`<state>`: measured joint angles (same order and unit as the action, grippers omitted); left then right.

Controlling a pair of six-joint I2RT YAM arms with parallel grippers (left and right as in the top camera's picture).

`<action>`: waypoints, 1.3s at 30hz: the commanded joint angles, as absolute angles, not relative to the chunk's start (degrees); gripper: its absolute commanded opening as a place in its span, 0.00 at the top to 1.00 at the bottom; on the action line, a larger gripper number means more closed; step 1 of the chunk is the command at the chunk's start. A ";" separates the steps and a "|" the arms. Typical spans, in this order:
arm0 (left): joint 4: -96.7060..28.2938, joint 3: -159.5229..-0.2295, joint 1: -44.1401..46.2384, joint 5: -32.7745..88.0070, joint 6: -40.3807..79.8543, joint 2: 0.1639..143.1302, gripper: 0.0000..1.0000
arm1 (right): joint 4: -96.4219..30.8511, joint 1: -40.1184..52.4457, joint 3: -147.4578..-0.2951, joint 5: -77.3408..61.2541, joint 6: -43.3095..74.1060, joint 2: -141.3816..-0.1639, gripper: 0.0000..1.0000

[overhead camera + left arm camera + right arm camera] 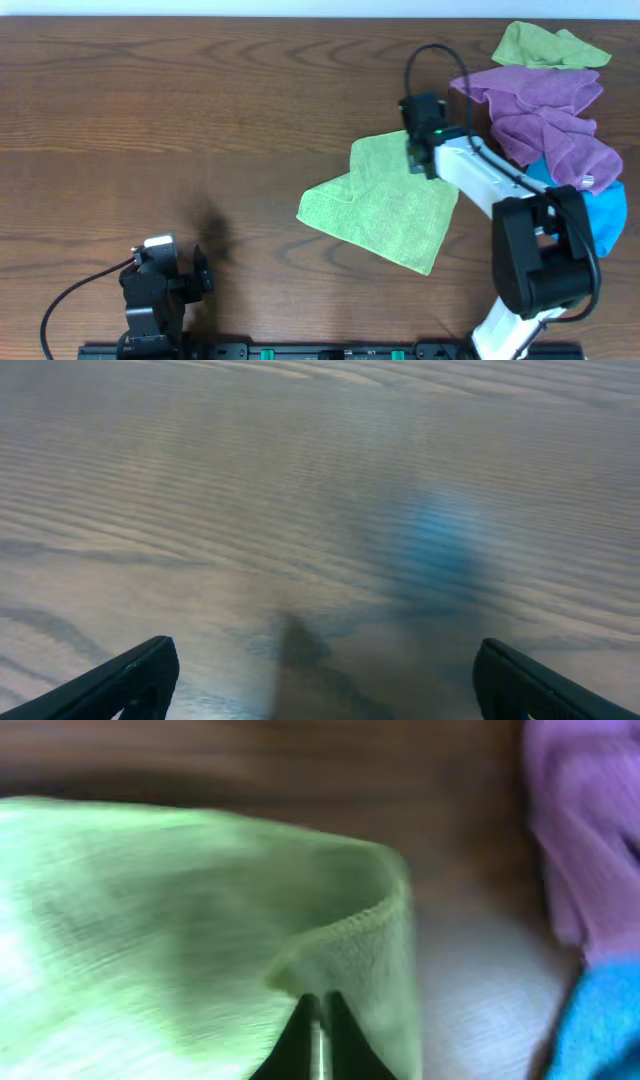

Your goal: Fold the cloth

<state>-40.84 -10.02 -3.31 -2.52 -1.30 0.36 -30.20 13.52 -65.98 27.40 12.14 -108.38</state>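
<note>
A light green cloth (385,205) lies spread on the wooden table, right of centre. My right gripper (418,150) is at its far right corner, shut on the cloth's edge. In the right wrist view the closed fingers (315,1010) pinch the green cloth (150,920), whose hemmed corner curls up above them. My left gripper (205,270) rests low at the front left, far from the cloth. In the left wrist view its fingers (320,680) are wide open over bare wood.
A pile of other cloths sits at the right edge: a purple one (550,115), a green one (545,45) behind it and a blue one (600,210) in front. The purple (585,830) and blue (600,1030) cloths show at the right of the right wrist view.
</note>
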 commanded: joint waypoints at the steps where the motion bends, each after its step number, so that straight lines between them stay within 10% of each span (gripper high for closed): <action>1: -40.62 -9.41 -3.25 2.20 -1.04 0.27 0.05 | -31.35 11.16 -67.61 29.69 18.68 -108.86 0.04; 16: -15.31 -9.41 -3.25 52.71 -0.30 0.27 0.05 | -57.76 8.03 -85.52 26.35 28.86 -89.95 0.01; 23: -8.05 -9.41 -3.25 42.59 24.38 0.27 0.05 | -56.99 7.81 -85.52 6.94 23.16 -79.40 0.01; 39: 6.26 -10.76 -2.85 40.03 33.45 6.22 0.04 | -63.07 7.77 -85.49 3.86 12.53 -75.00 0.01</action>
<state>5.02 -9.50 -3.16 41.52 30.04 2.39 -63.46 7.68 -84.68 4.05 16.58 -75.50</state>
